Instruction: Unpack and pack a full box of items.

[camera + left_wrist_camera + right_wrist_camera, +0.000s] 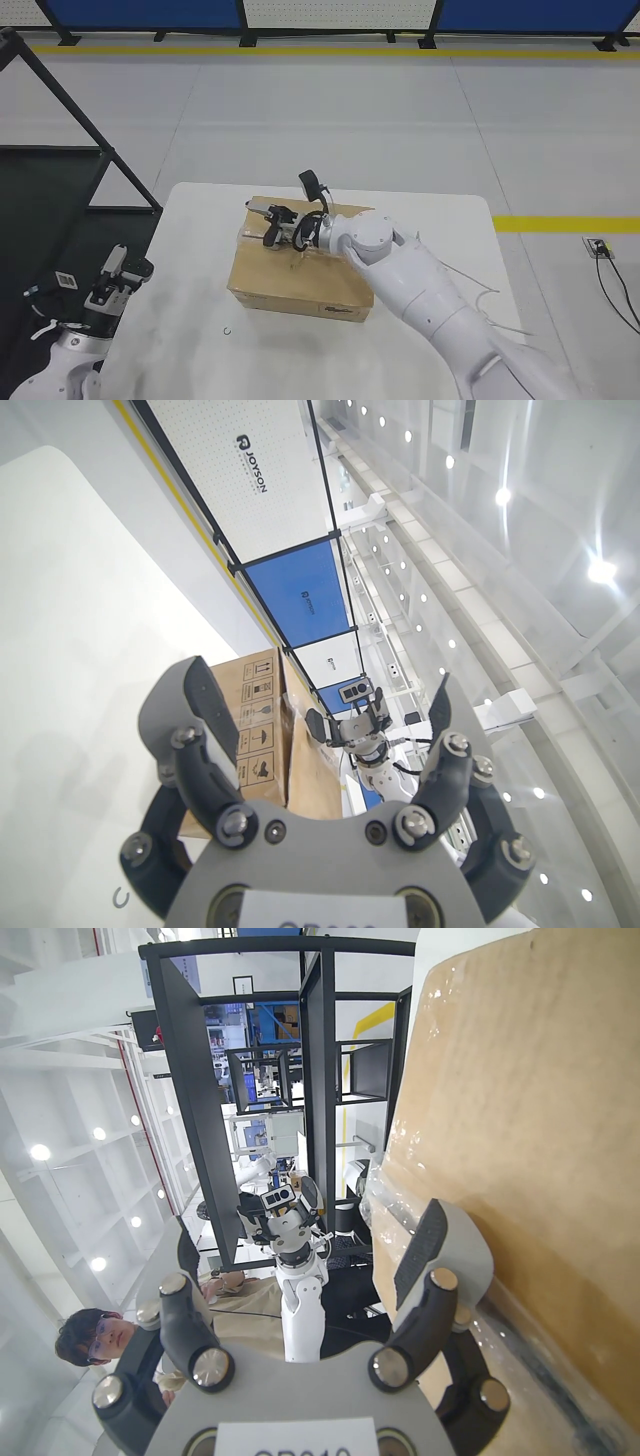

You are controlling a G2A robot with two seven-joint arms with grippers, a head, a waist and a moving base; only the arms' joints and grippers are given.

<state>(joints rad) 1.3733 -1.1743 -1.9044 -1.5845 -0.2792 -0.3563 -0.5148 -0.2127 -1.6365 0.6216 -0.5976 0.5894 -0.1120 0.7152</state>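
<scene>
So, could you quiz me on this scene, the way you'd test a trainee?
1. True or false: the box is shut.
2. Which hand is at the box's top? A. left B. right
3. Fill in: the left hand is ___ (open or shut).
Key: 1 true; 2 B, the right hand; 3 open.

Place: robot test hall | yellow floor line (300, 50) | blue and white partition panels (140, 12) | black metal racks (192, 1078)
</scene>
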